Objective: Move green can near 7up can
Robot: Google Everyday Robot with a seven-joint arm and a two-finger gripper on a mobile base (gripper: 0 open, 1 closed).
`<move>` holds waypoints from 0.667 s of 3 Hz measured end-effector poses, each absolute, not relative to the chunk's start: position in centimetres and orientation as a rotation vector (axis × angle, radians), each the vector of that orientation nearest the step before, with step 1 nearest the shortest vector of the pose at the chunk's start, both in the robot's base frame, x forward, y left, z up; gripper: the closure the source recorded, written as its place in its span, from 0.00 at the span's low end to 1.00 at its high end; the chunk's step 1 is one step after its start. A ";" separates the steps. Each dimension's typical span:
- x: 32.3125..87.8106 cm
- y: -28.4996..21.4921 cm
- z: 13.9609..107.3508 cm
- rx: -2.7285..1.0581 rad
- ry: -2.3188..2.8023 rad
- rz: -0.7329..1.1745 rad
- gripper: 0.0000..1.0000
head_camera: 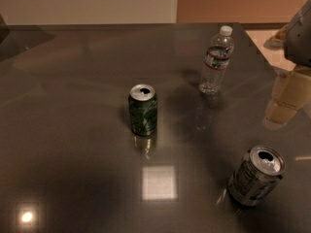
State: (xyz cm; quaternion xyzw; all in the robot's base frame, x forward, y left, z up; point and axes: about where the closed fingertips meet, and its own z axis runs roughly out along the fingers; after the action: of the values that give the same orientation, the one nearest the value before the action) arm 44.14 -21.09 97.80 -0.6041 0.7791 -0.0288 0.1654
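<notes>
The green can (143, 110) stands upright near the middle of the dark glossy table (68, 130), its silver top open. The 7up can (255, 176), silver-grey with dark print, stands at the front right and looks tilted toward the camera. The two cans are well apart. My gripper (289, 95) shows as pale beige parts at the right edge of the view, above the table's right side, to the right of the green can and behind the 7up can. It holds nothing that I can see.
A clear plastic water bottle (216, 61) with a white cap stands upright at the back right, between the green can and the gripper. The table's back edge meets a pale wall (97, 4). Its right edge (265, 57) runs behind the gripper.
</notes>
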 end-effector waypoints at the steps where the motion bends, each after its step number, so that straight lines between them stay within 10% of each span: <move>1: 45.0 -18.5 97.1 -1.745 2.181 -0.016 0.00; 2: 46.1 -14.7 95.5 -1.789 2.133 0.069 0.00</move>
State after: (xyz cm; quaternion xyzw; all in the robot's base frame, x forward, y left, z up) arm 46.09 -14.69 95.49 -0.6322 0.7538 0.0246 0.1777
